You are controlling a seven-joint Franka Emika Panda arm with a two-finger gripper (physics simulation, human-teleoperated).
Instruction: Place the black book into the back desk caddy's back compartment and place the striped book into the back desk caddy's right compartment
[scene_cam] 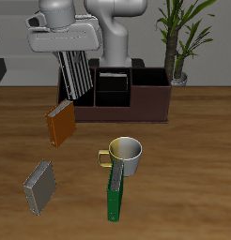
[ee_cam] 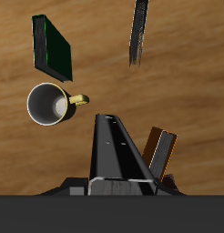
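Observation:
My gripper [scene_cam: 74,54] is shut on the striped book [scene_cam: 77,77], which hangs tilted just above the end cell of the back desk caddy [scene_cam: 146,105], the end nearest the orange-brown book. In the wrist view the striped book [ee_cam: 117,150] shows edge-on, running out from my gripper [ee_cam: 114,187]. The black book [scene_cam: 113,79] stands in the back compartment, the small rear cell of the caddy's middle section. The cell walls hide most of it.
An orange-brown book [scene_cam: 59,124] leans just in front of the caddy's end. A speckled grey book [scene_cam: 39,186], a white mug [scene_cam: 126,155] and a green book [scene_cam: 114,195] stand nearer the table's front edge. A potted plant [scene_cam: 180,37] rises behind the caddy.

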